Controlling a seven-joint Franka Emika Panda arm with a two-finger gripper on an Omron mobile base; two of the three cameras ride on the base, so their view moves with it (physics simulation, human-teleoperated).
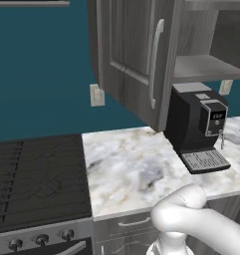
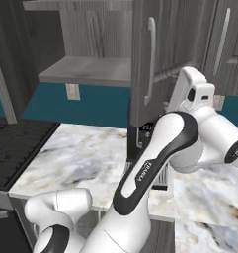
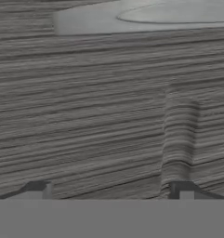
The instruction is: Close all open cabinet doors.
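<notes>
Two cabinet doors of one wall cabinet stand swung open. The left door (image 1: 131, 50) shows its grey wood-grain face and silver bar handle (image 1: 156, 60); its inner side (image 2: 2, 74) shows at the edge of the right base view. The right door (image 2: 142, 59) sticks out toward me, almost edge-on, with its handle (image 2: 151, 59). My white wrist (image 2: 193, 91) sits just right of this door's outer face. In the hand view, wood grain with a panel groove (image 3: 178, 139) is very close. My gripper (image 3: 109, 189) is open, with nothing between the fingertips (image 3: 36, 188).
A bare shelf (image 2: 86, 69) lies inside the open cabinet. A black coffee machine (image 1: 198, 124) stands under it on the marble counter (image 1: 126, 169). The stove (image 1: 37, 179) is to the left. A closed door with a handle (image 2: 221, 42) is further right.
</notes>
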